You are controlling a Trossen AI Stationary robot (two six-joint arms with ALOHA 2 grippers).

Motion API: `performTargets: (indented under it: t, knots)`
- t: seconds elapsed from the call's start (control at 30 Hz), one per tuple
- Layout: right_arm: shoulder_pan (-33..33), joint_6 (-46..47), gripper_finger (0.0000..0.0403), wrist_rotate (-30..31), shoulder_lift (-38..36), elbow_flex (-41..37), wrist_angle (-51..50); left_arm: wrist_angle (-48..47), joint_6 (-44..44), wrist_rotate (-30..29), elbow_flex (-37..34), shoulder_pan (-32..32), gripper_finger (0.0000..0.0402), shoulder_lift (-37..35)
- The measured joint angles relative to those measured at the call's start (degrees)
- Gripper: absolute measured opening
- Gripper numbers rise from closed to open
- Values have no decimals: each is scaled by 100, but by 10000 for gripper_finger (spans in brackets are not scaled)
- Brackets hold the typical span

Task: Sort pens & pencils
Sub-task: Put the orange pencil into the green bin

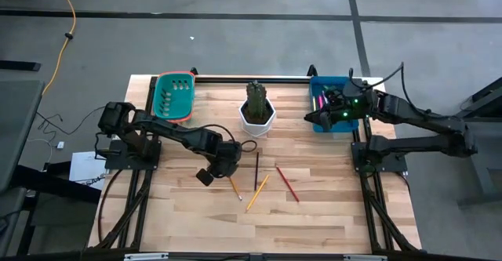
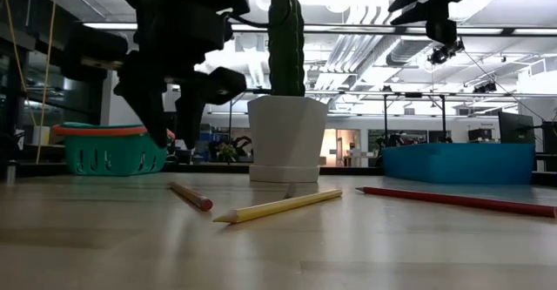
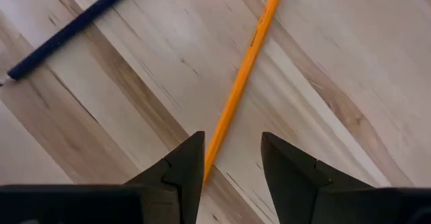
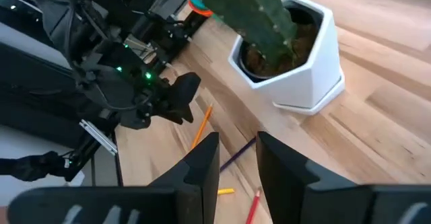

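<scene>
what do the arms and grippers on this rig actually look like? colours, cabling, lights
Both arms are black, jointed links on dark frame bases. The left gripper has two matte black, wedge-shaped fingers; the right gripper has the same dark tapered pair. Black cables loop along both arms, and green indicator lights glow near the right wrist. No markings are legible.

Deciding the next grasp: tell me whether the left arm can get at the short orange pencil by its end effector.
Probably yes. The left end effector hangs over the table with fingers open, and the short orange pencil lies flat just beside it; in the left wrist view an orange pencil runs toward the gap between the fingers, with nothing between.
</scene>
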Motion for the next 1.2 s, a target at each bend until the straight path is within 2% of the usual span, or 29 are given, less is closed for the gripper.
performTargets:
  t: [0.23,0.47,0.83,1.2]
  knots:
    - [572,275,89,494,82,0,59,236,198,-55,2,0,133,-4]
    - [899,337,89,651,227,0,283,362,284,-55,11,0,133,211]
    - [1050,381,89,765,315,0,395,358,386,69,0,-99,133,472]
    - [1049,367,89,796,313,0,394,435,652,-87,2,-186,133,525]
